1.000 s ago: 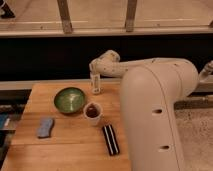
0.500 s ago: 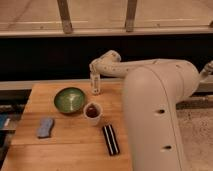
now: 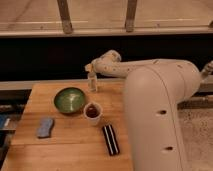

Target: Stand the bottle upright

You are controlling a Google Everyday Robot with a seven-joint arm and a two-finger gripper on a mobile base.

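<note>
The small, slim, whitish thing is part of my gripper. It hangs from the arm's end, above the back part of the wooden table (image 3: 65,145), just right of the green bowl. My gripper (image 3: 91,69) is above the table's back part, at the end of the white arm that reaches in from the right.
A green bowl (image 3: 69,99) sits left of the gripper. A white cup with dark contents (image 3: 93,111) stands in front of it. A flat black bar (image 3: 111,139) lies near the front, a blue sponge (image 3: 45,127) at the left. The robot's white body (image 3: 160,120) covers the table's right side.
</note>
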